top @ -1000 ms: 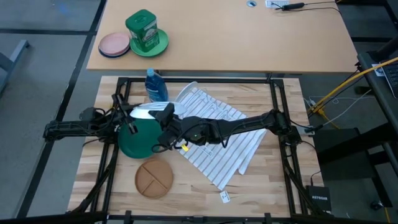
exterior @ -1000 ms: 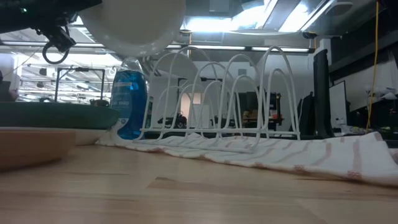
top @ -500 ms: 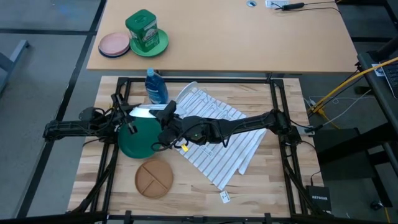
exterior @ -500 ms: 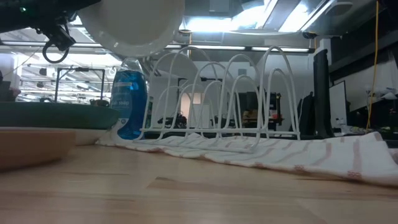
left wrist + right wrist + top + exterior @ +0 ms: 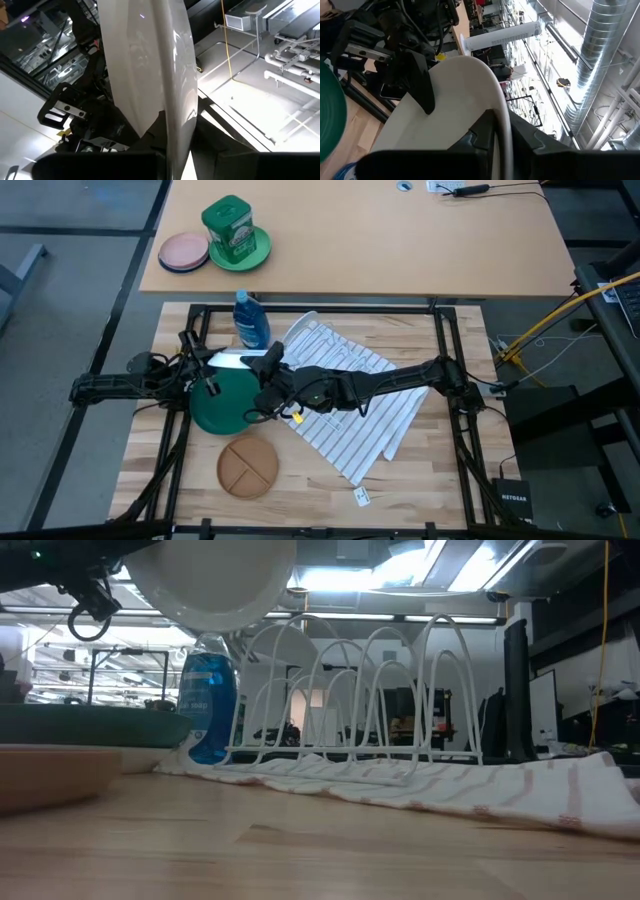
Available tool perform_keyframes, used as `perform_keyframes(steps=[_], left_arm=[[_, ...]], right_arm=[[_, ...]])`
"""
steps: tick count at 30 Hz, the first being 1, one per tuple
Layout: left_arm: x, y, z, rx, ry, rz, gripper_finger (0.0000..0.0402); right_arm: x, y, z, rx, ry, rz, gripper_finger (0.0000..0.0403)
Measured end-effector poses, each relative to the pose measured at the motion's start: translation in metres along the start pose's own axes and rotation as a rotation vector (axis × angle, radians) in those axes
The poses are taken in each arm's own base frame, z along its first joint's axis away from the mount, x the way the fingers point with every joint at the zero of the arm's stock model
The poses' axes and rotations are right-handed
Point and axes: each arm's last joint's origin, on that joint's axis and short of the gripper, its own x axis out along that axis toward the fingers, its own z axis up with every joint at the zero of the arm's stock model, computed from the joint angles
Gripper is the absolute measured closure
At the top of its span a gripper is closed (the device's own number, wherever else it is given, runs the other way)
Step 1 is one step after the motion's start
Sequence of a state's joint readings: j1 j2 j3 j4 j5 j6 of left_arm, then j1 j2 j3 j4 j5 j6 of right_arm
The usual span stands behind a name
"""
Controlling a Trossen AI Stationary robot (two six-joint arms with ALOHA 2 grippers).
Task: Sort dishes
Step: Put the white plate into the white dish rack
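Note:
Both grippers are shut on one white plate (image 5: 236, 360), held in the air above the far edge of the dark green plate (image 5: 222, 402). My left gripper (image 5: 208, 364) is at the white plate's left rim, my right gripper (image 5: 268, 361) at its right rim. In the low view the white plate (image 5: 214, 580) hangs high, tilted. The green plate lies flat on the table. The tan divided plate (image 5: 248, 468) lies flat nearer the near edge. Another white plate (image 5: 300, 326) stands on edge in the wire rack (image 5: 350, 690). My left gripper (image 5: 172, 131) pinches the white plate's rim (image 5: 172, 107) between its two fingers, one on each face, coming level from the table's left. The plate is lifted clear and stands nearly on edge. My right gripper (image 5: 502, 131) pinches the opposite rim (image 5: 504, 112) between its two fingers, coming from the table's right. The left gripper's finger (image 5: 420, 75) shows on the far side of the plate.
A blue bottle (image 5: 250, 320) stands at the far edge beside the rack. The rack sits on a striped towel (image 5: 370, 415) covering the table's middle and right. A pink plate (image 5: 184, 252) and a pale green plate with a green canister (image 5: 234, 230) are on the desk beyond.
The white plate has tipped a little further onto its edge between the two grippers; from above it shows thinner than a second ago. Both grippers have stayed shut on it and have hardly shifted.

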State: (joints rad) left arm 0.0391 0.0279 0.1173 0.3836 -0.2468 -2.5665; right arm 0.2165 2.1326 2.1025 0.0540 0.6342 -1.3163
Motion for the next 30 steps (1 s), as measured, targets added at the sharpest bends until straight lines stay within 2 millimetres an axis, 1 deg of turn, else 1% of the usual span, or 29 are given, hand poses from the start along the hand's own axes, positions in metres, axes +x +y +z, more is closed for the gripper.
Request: perform_keyframes(steps=[5, 14, 18, 30], left_arm=[[-0.0001, -0.0003, 0.0001, -0.003, -0.004, -0.008, 0.0366], [-0.0001, -0.0016, 0.0009, 0.0, -0.033, -0.053, 0.0367], [0.0, -0.0019, 0.0006, -0.001, -0.031, -0.058, 0.0367], [0.0, -0.0024, -0.0001, -0.003, -0.023, -0.062, 0.0367]], right_arm=[[0.0, -0.0008, -0.0003, 0.008, 0.015, -0.01, 0.0362], [-0.0006, -0.0018, -0.0049, 0.011, 0.177, -0.051, 0.0361], [-0.0009, -0.0018, -0.0059, 0.014, 0.22, -0.062, 0.0361], [-0.0009, -0.002, -0.0061, 0.016, 0.229, -0.066, 0.0361]])
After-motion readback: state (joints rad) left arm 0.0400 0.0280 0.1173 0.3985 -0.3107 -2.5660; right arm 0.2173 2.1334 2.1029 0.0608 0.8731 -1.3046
